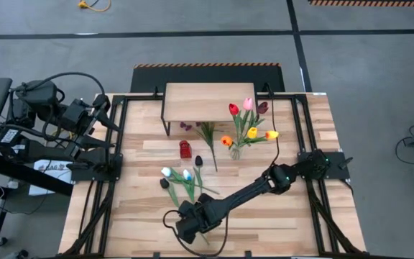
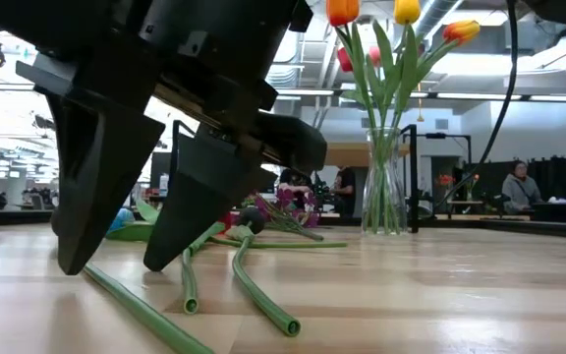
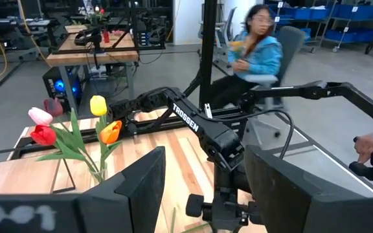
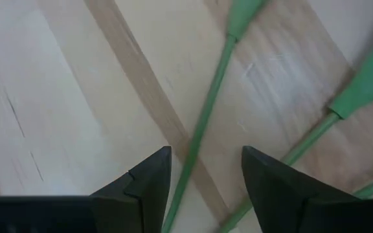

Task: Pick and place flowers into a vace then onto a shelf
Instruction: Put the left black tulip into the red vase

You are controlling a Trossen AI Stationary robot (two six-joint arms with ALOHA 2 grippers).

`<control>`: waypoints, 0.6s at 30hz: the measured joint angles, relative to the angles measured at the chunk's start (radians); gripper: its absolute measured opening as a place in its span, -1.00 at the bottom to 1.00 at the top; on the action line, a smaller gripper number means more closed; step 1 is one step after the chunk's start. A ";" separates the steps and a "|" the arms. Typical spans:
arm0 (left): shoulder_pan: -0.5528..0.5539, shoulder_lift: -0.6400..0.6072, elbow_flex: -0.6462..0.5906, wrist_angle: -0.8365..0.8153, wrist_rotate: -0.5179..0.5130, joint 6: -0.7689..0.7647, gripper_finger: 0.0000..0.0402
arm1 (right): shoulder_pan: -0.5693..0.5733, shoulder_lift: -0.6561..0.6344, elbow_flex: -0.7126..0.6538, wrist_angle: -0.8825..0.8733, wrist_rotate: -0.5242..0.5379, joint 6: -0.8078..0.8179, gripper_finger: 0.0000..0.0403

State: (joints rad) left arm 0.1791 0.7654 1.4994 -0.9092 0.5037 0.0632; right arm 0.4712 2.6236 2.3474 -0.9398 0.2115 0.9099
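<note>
Plank tabletop (image 1: 142,216) carries four loose tulips, stems (image 2: 258,295) fanned toward its near edge, one thin stem (image 4: 203,123) running straight between the spread, empty fingers of the right gripper (image 2: 116,261), which hangs just above it. So a pick is in hand; I judge the next move is a short drop and a close on that stem. Six tulips already stand in the glass vase (image 2: 383,187) near the shelf (image 1: 208,102). Off at the table's left edge, the left gripper (image 3: 203,188) waits, open
</note>
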 joint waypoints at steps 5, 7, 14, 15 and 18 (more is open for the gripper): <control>0.000 0.000 0.000 0.000 0.000 -0.007 -0.01 | -0.003 -0.001 0.000 0.005 -0.041 -0.022 -0.11; 0.000 0.000 0.000 -0.001 0.002 -0.007 -0.01 | -0.003 -0.001 0.000 0.006 -0.049 -0.022 -0.13; 0.000 0.000 0.000 -0.009 0.008 -0.022 -0.01 | -0.004 -0.014 -0.086 0.082 -0.106 -0.021 -0.28; 0.000 0.000 0.000 -0.015 0.008 -0.022 -0.01 | -0.004 -0.013 -0.089 0.084 -0.108 -0.021 -0.31; 0.000 0.000 0.000 -0.030 0.008 -0.023 -0.01 | -0.008 -0.011 -0.090 0.084 -0.103 -0.021 -0.38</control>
State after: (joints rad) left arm 0.1791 0.7654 1.4998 -0.9396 0.5117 0.0406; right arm 0.4637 2.6124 2.2574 -0.8558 0.1089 0.8890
